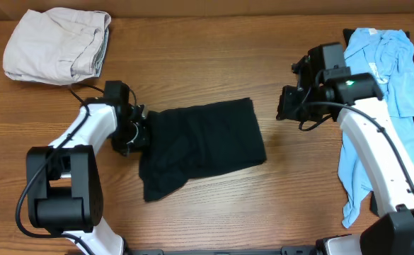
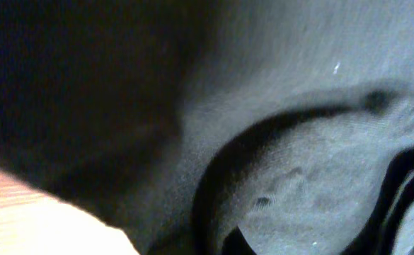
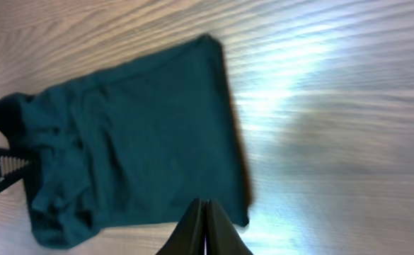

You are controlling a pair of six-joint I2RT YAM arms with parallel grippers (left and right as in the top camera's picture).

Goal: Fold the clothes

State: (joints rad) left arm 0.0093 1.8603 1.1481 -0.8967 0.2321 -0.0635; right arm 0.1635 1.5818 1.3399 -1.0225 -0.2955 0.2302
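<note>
Item 1, my left gripper [image 1: 133, 132]: closed, set at the left edge of the black garment [image 1: 203, 145]. Its wrist view is filled with dark cloth, so I cannot tell whether any cloth is pinched.

Item 2, my right gripper [image 3: 205, 214]: fingers pressed together, holding nothing, over bare table [image 1: 214, 57] just right of the black garment.

Item 3, black garment: mid-table, roughly rectangular, rumpled at its left end.

Item 4, light blue shirt [image 1: 383, 92]: crumpled at the right edge.

Item 5, beige garment [image 1: 54, 46]: folded, far left corner.
</note>
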